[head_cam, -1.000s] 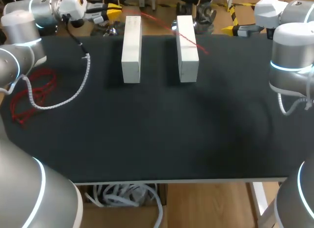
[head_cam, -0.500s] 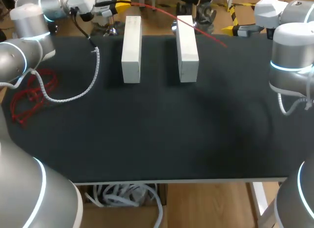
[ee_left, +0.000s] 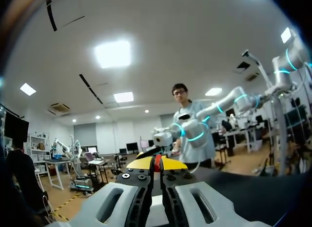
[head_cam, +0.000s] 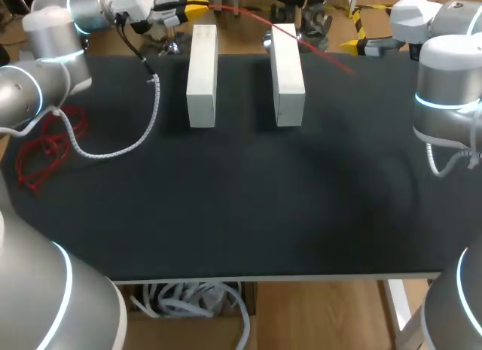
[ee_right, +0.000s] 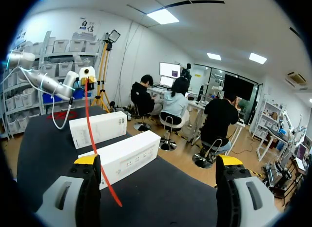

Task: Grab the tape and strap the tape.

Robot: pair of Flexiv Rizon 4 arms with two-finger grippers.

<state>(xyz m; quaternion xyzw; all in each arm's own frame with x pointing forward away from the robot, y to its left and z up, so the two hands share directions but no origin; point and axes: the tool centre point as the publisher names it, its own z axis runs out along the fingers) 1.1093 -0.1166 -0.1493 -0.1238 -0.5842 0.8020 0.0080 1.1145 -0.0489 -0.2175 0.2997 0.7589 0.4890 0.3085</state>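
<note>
A long red tape (head_cam: 316,53) runs from my left gripper (head_cam: 190,4) at the table's far left edge, slanting above the two white blocks (head_cam: 202,75) (head_cam: 288,73), and its free end hangs past the right-hand block. In the left wrist view the left gripper (ee_left: 157,163) is shut, with a bit of red tape (ee_left: 157,162) pinched between its yellow tips. My right gripper (ee_right: 158,161) stands wide open at the far right edge. From its own wrist view the red tape (ee_right: 92,139) hangs ahead of its left finger, touching neither finger.
A loose pile of more red tape (head_cam: 47,147) lies at the table's left edge. A white spiral cable (head_cam: 143,128) loops from my left arm down onto the black mat (head_cam: 248,207). The two blocks lie parallel near the far edge.
My left gripper has moved to the right along the far edge with the tape. The tape's free end has swung rightwards past the right-hand block. The right arm has kept still.
</note>
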